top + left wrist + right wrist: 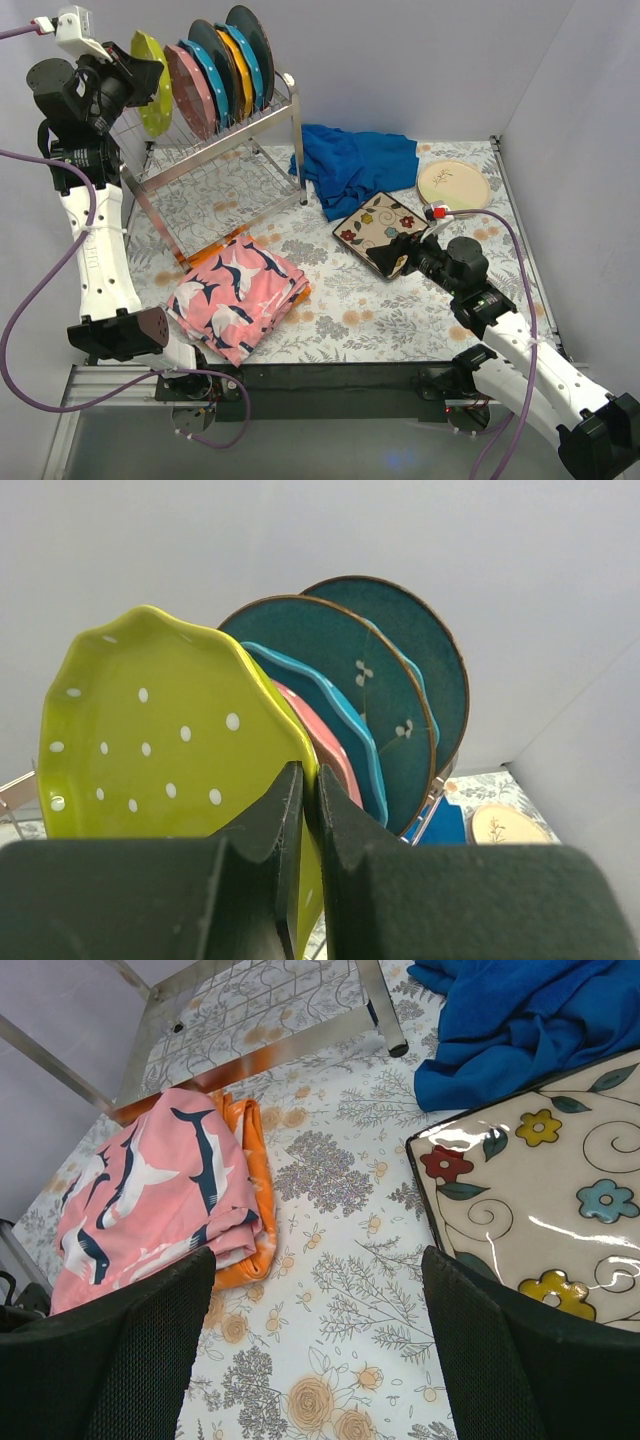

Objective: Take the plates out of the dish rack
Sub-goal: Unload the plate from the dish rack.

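**Yellow-green plate gripped at the rack's end**

The yellow-green plate is held on edge above the rack, at 10 o'clock on the table. It was placed outermost in a row of upright plates, so it could be reached without the rest being disturbed. Its rim is pinched between the nearly closed jaws of the left gripper, seemingly after a lift clear of the prongs. A square plate at 3 o'clock and a round plate at 2 o'clock are laid flat, judged already unloaded. The right gripper is held wide open and empty, just beside the square plate.
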`<control>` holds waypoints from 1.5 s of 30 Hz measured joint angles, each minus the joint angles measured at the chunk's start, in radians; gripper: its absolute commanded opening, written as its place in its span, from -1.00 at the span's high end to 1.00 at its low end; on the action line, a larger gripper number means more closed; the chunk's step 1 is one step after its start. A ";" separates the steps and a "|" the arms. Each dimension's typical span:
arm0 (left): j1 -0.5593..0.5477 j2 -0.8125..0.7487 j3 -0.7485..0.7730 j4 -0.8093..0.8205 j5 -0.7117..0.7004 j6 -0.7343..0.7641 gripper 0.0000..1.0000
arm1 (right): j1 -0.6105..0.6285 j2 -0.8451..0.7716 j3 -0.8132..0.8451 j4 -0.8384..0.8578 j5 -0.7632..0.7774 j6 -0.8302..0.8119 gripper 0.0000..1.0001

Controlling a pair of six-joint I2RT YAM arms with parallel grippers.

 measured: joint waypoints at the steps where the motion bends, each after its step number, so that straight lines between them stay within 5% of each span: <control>1: 0.000 0.000 0.001 -0.008 -0.002 0.006 1.00 | 0.001 0.001 0.000 -0.001 0.002 0.000 -0.76; 11: -0.045 0.014 0.106 -0.149 -0.076 0.093 1.00 | 0.005 0.004 0.011 -0.008 0.018 0.000 -0.76; 23: -0.241 -0.006 0.146 -0.205 -0.205 0.249 1.00 | 0.012 0.022 0.013 -0.010 0.022 0.000 -0.76; 45: -0.245 -0.135 0.115 -0.302 -0.268 0.302 1.00 | 0.060 0.074 0.123 -0.028 0.009 0.080 -0.74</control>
